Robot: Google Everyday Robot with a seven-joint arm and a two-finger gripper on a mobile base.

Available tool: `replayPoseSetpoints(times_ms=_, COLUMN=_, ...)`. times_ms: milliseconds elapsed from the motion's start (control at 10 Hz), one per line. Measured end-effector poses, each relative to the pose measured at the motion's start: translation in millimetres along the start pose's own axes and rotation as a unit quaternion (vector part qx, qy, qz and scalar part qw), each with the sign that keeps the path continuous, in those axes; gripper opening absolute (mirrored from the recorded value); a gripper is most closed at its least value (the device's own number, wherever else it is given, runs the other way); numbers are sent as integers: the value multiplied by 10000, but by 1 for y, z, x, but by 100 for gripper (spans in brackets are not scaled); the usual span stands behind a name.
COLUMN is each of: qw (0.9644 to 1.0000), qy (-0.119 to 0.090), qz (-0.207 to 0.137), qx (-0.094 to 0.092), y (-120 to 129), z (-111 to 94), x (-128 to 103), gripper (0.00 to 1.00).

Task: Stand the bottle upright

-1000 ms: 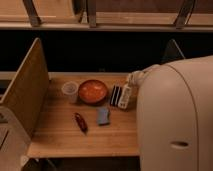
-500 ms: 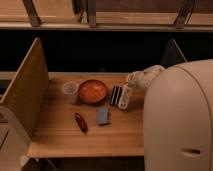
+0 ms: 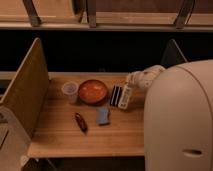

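Observation:
The bottle (image 3: 125, 98) is a slim whitish one lying flat on the wooden table (image 3: 60, 135), right beside the black ribbed block (image 3: 116, 95) and parallel to it. My gripper (image 3: 130, 80) is at the end of the white arm (image 3: 150, 76), well above the far end of the bottle, at the table's right side. The bulky white body of the robot (image 3: 180, 125) fills the right of the view and hides the table's right edge.
An orange bowl (image 3: 92, 91) and a translucent plastic cup (image 3: 70, 91) stand left of the block. A blue sponge (image 3: 103, 116) and a red pepper (image 3: 80, 122) lie nearer the front. A wooden side panel (image 3: 25, 90) bounds the table's left.
The arm has barely moved, keeping the gripper well over the bottle's far end. The objects on the table have not moved.

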Motion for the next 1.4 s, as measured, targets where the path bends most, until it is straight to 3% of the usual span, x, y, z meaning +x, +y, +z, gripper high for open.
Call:
replayPoseSetpoints(times_ms=400, qw=9996, qy=-125, qz=-158, qx=215, y=-24, z=0, x=-17, gripper=0)
replayPoseSetpoints(times_ms=700, qw=9987, qy=-232, qz=-378, qx=269, y=-27, z=5, x=-32, gripper=0)
replayPoseSetpoints(times_ms=1400, qw=9945, qy=-524, qz=-886, qx=-193, y=-17, z=39, x=-37, gripper=0)
